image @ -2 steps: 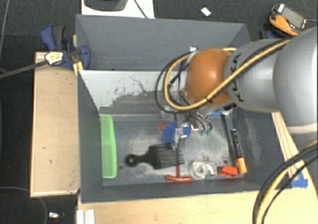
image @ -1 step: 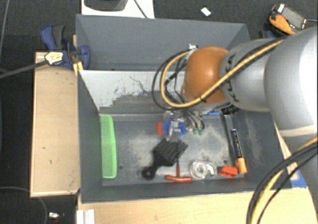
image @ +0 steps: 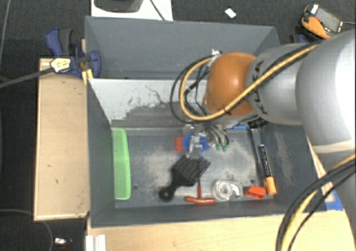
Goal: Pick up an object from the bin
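Observation:
My gripper (image: 216,139) pokes out from under the orange cover near the middle of the bin, its tips pointing down at the floor. Right beside its tips, on the left, lies a small blue and red thing (image: 188,142). Just below that a black hairbrush (image: 183,175) rests at a slant, its handle pointing to the lower left. I see nothing between the fingers, whose tips are partly hidden.
A green comb (image: 121,162) lies along the left wall. Near the front wall are a clear tape dispenser (image: 225,190), a red thin thing (image: 200,200) and an orange piece (image: 256,191). A black marker with an orange end (image: 264,163) lies at the right.

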`<action>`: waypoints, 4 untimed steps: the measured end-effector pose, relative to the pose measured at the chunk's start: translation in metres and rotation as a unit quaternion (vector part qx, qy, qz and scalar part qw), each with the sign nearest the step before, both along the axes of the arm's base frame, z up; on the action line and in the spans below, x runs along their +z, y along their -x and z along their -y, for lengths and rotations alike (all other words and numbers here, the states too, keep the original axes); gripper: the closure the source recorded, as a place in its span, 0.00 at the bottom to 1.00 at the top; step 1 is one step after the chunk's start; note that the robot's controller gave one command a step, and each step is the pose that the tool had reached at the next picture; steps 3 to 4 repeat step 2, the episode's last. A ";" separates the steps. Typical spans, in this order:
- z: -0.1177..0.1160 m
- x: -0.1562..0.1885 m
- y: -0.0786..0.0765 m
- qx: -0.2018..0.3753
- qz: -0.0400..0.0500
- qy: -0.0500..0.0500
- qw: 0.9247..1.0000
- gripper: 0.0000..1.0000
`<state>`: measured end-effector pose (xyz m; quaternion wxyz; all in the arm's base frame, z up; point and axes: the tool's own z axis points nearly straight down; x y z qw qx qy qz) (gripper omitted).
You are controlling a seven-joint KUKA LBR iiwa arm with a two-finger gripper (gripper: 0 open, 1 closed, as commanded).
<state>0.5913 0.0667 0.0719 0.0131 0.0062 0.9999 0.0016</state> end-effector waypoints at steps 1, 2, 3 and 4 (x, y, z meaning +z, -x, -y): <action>0.000 0.016 0.000 0.000 0.000 0.000 1.000 1.00; 0.000 0.031 0.000 0.000 0.002 0.000 1.000 1.00; 0.000 0.031 0.000 0.000 0.002 0.000 1.000 1.00; 0.000 0.031 0.000 0.000 0.002 0.000 1.000 1.00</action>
